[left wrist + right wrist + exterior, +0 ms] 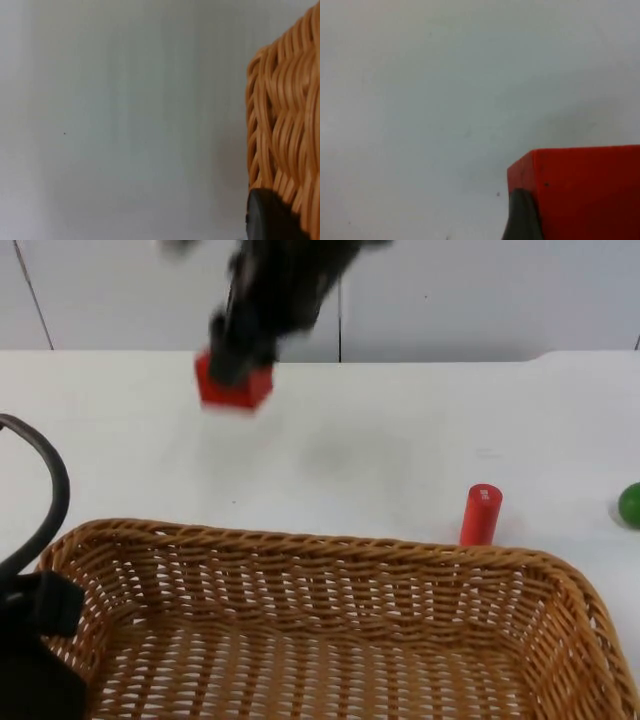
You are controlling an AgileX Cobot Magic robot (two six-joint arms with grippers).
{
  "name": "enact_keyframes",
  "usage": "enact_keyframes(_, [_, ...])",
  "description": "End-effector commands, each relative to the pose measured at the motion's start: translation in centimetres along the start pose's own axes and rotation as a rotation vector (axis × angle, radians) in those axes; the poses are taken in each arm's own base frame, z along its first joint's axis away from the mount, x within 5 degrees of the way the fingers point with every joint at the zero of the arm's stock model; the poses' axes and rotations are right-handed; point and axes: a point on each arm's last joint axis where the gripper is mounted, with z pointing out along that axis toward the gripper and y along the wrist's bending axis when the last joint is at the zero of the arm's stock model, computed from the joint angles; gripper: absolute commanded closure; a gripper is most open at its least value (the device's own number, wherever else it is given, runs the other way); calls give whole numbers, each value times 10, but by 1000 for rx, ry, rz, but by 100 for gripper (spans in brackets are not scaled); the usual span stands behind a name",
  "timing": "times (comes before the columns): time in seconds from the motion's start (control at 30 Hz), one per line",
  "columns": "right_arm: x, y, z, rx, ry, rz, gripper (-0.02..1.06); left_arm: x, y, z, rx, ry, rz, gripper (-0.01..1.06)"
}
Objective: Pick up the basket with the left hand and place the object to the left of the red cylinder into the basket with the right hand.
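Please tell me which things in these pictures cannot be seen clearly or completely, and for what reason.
- Right pincer: motion blur in the top view smears it over the red block; how its fingers stand is unclear.
- Red block: cut off by the picture edge in the right wrist view.
- Basket: its near side is cut off in the top view.
- Left pincer: at the basket's left rim, partly out of the picture.
- Green object: cut by the edge; its shape is unclear.

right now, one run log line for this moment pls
left gripper: shut on basket rim | right gripper: shut on red block, above table | red cylinder: upright behind basket
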Motion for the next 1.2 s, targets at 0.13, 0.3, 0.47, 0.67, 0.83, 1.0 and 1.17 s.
enact_keyframes(0.13, [-21,-7,-94,99,-12,114,105,-2,-2,-1,18,-27,-24,105])
enact_keyframes(0.3, [-24,-2,-135,130,8,147,105,-2,-2,-1,19,-27,-23,105])
enact_keyframes(0.47, [-17,7,-169,153,26,184,105,-2,-2,-1,19,-27,-17,105])
enact_keyframes(0.67, [26,39,-214,197,-23,200,105,-2,-2,-1,22,-28,-21,105])
enact_keyframes(0.83, [74,70,-235,208,-67,210,105,-3,-2,-1,23,-37,-24,105])
enact_keyframes(1.0, [108,93,-250,214,-98,222,105,-3,-3,-1,27,-42,-31,105])
enact_keyframes(1.17, [123,103,-248,173,-70,258,105,-4,-4,-2,41,-49,-49,105])
